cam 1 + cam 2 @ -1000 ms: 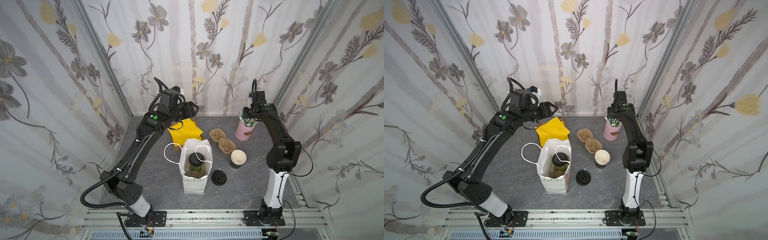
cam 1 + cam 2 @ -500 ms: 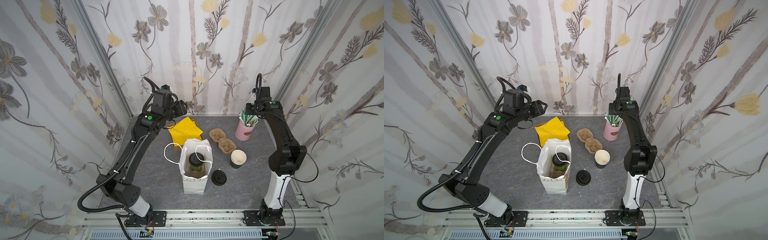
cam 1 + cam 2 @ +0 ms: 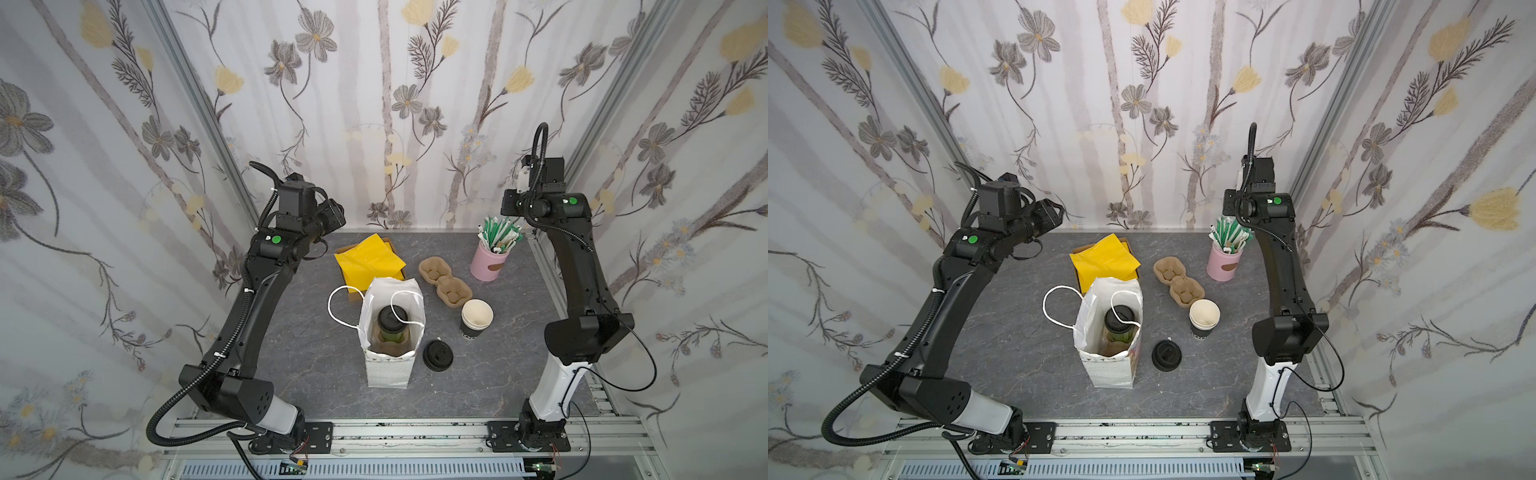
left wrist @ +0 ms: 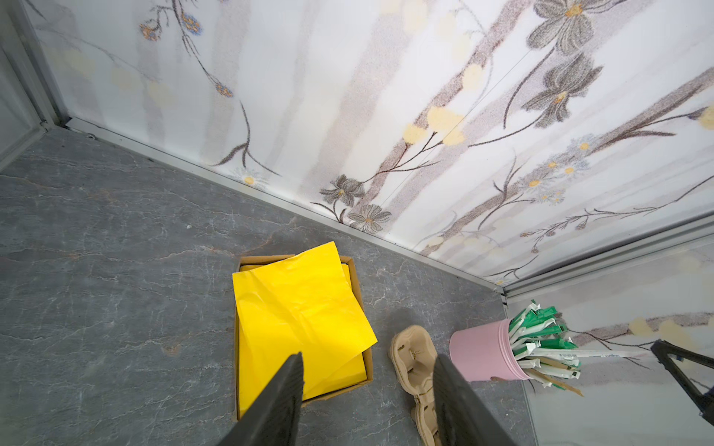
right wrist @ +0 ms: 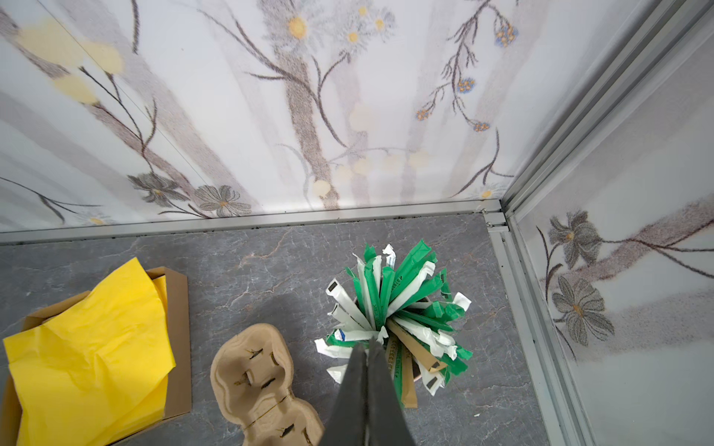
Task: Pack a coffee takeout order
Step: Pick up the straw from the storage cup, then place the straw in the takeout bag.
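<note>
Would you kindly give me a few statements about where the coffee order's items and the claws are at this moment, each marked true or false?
1. The lidded green cup stands inside the white paper bag. True.
2. The yellow napkin is already in the bag. False: it lies in the cardboard box on the far side of the bag.
3. The left claw is open and empty. True.
4. The loose black lid sits inside the bag. False: it lies on the table beside the bag.
5. The right claw is wide open. False: it is shut, near the pink holder.
</note>
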`<state>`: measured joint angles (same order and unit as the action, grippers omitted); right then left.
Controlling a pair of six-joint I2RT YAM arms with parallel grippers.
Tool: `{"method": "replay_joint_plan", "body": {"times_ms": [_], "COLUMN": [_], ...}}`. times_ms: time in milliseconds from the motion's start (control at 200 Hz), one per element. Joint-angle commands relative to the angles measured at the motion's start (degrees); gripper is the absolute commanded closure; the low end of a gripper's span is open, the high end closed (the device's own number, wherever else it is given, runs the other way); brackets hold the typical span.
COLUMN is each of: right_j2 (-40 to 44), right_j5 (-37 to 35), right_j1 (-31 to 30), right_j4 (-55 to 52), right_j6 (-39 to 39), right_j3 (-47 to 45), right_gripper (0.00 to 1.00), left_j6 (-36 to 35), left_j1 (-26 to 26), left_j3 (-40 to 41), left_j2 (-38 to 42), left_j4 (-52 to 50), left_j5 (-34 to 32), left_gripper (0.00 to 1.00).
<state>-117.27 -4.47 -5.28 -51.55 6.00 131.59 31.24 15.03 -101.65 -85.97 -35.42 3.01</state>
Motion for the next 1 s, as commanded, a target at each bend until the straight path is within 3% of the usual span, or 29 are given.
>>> {"method": "replay_joint_plan", "body": {"times_ms": [0,385,595,749,994], "right_j2": [1.4,7.7,11.8,13.9,15.4], "right_j5": [0.6,2.4,10.0,19.3,26.0], "right_j1": [-0.7,-4.5,-9.0,-14.9,-29.0], "right_j4": [-2.0,-2.4,-0.3,0.7,-2.4], "right_j6": [0.6,0.5,0.6,-1.0,-7.0], "right_j3": [1.8,1.7,1.7,1.7,1.7], "right_gripper": [1.0,1.0,1.0,1.0,1.0], "left_j6": [-0.5,-0.4,-2.3,-2.9,-2.7], "left_j1": [-0.2,-0.2,-0.2,-0.2,-0.2], "left_j3": [0.0,3.2,4.5,5.3,6.2], "left_j2": [0.7,3.6,5.7,6.3,6.0], "left_j4": [1.5,2.0,2.0,2.0,2.1], "left_j5": [-0.5,1.5,-0.6,-1.8,-1.5], "left_gripper": [0.44,0.44,0.45,0.45,0.45]}}
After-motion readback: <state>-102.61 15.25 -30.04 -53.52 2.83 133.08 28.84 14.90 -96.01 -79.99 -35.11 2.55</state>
